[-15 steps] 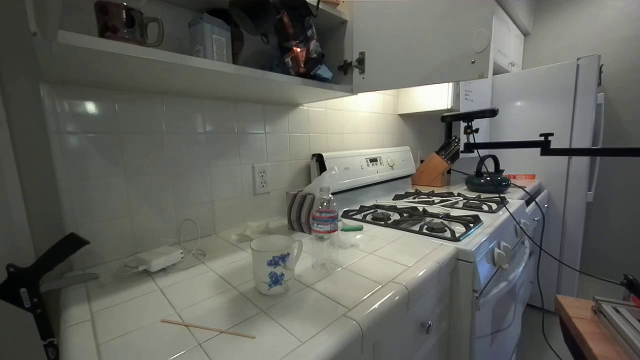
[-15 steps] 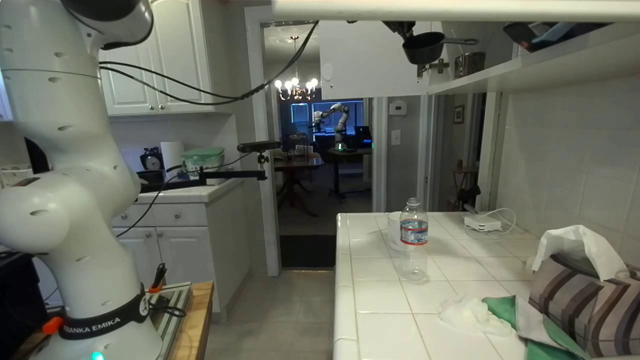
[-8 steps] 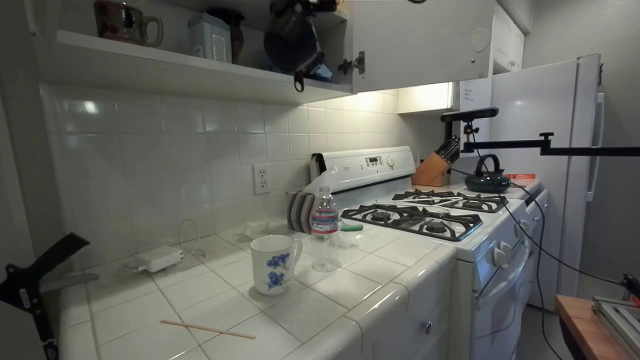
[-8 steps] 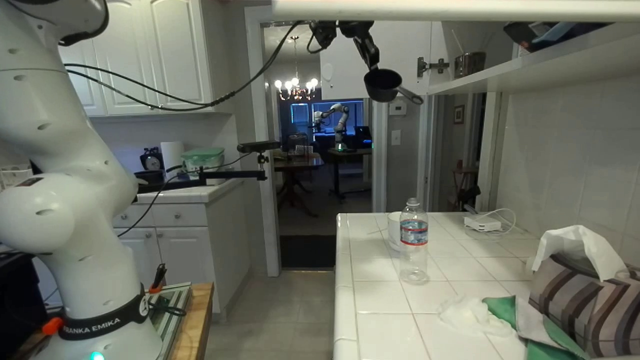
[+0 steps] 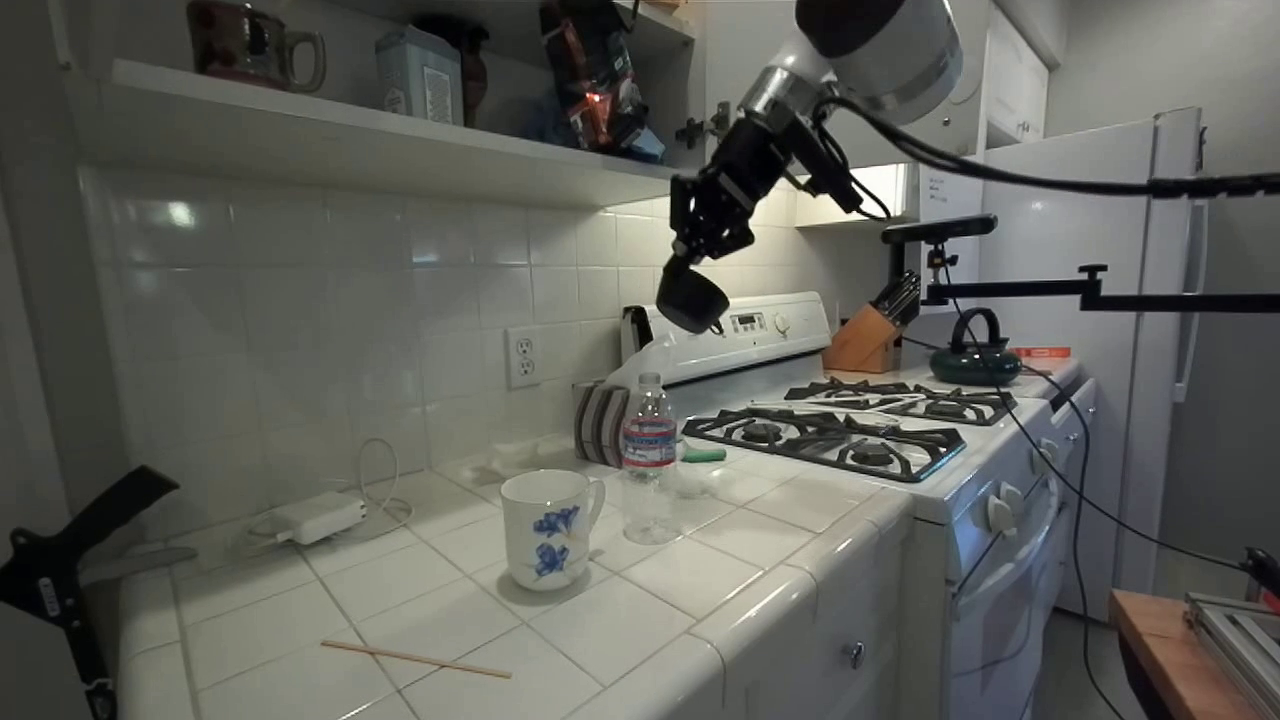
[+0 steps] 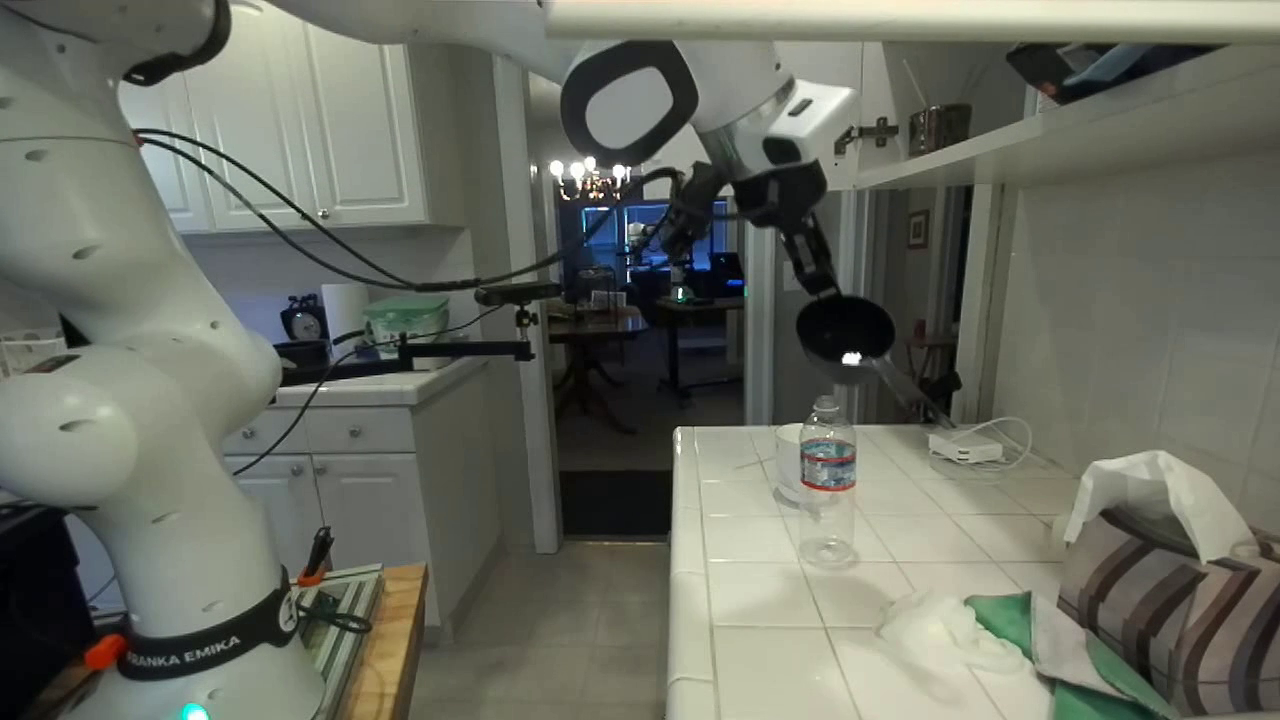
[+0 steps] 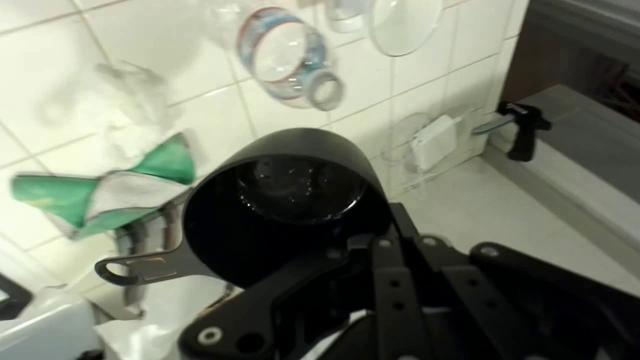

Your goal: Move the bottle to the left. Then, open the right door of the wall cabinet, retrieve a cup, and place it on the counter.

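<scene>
"Cup (image 7: 287, 200) first: where is it, and what has hold of it?"

"In the air, higher than the bottle (image 5: 650, 470) and apart from the counter (image 6: 770, 660). The gripper (image 6: 824, 288) pinches its wall at the rim."

"How does it look?"

"Black and squat, tilted, its mouth toward the camera in the wrist view. The inside is dark, with small bright glints. Its handle (image 7: 175, 262), flat with a hole near the end, sticks out on the side away from the gripper."

"And the bottle?"

"Upright on the counter, clear, with a red-edged blue label. In both exterior views the cup shows above it; whether it hangs straight over the bottle, I can't tell."

"What else is in the way down there?"

"The mug (image 5: 547, 530), white with blue flowers, stands just beside the bottle. A thin stick (image 5: 415, 658) lies near the mug. A white block (image 5: 320, 518) with a looped cord lies by the tiled wall (image 5: 330, 370)."

"And on the bottle's other side?"

"Crumpled see-through film (image 6: 945, 632), then a green-and-grey piece (image 6: 1008, 618), cloth or packet, I can't tell which. It lies just beside the striped tissue box (image 6: 1165, 600), which has a white tissue poking out."

"Overhead?"

"The cabinet (image 5: 400, 165), its door (image 5: 745, 40) standing open. The arm (image 5: 890, 70) covers part of that door."
</scene>
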Tool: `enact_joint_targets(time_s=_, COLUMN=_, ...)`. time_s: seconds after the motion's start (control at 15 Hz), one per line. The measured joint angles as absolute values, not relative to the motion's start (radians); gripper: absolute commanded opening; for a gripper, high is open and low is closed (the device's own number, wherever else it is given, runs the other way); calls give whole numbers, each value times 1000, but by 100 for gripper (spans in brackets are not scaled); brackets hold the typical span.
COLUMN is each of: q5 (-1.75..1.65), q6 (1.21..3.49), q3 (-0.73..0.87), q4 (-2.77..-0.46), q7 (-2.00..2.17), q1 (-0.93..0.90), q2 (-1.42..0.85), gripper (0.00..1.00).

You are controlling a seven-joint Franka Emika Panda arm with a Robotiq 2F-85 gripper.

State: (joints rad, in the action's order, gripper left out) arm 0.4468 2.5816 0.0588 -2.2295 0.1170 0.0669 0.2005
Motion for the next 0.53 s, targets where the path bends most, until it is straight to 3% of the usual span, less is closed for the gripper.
enact_joint_targets(time_s=0.53, q5=305, q6=2524, q3=171, q4=-2302, q7=88, q1=152, q2=142, gripper=1)
